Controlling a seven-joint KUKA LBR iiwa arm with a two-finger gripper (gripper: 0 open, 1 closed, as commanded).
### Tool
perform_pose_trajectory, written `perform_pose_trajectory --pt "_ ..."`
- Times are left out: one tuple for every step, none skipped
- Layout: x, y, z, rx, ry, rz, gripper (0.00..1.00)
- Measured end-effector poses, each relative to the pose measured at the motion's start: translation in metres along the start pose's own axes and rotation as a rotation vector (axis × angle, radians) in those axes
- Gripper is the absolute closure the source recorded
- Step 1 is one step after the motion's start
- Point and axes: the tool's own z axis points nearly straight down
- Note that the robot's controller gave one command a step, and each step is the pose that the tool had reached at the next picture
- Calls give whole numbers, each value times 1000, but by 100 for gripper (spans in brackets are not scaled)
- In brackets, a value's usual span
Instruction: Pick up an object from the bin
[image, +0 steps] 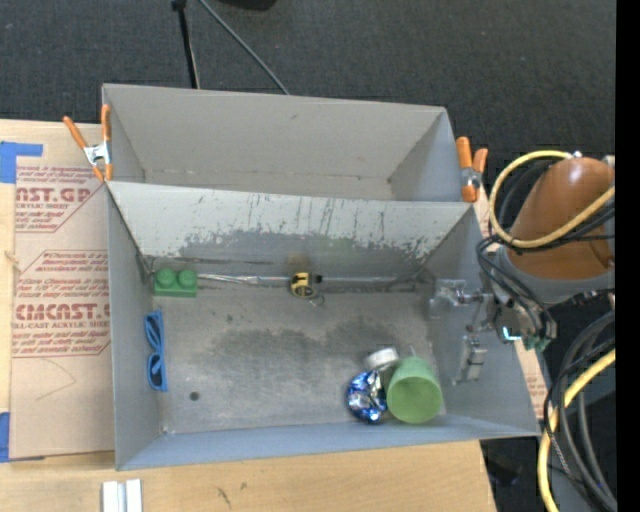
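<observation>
My gripper (467, 345) hangs at the bin's right side, close to the right wall and above the floor, with nothing seen in it. Nearest to it, in the front right corner, a light green plastic cup (413, 391) lies on its side. A crumpled shiny blue wrapper (366, 397) touches the cup on its left. A small white and grey piece (381, 358) rests just behind the two.
A green toy block (175, 282) lies at the back left, with blue toy sunglasses (155, 351) along the left wall. A small yellow and black thing (301, 285) sits at the foot of the back wall. The arm with its orange cover and yellow cables stands outside the right wall.
</observation>
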Motion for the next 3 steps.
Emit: perform_pose_trajectory --pt "24 46 89 -2 -2 -20 0" --pt "24 34 43 2 -10 -104 0" --pt "29 72 87 2 -19 -147 0"
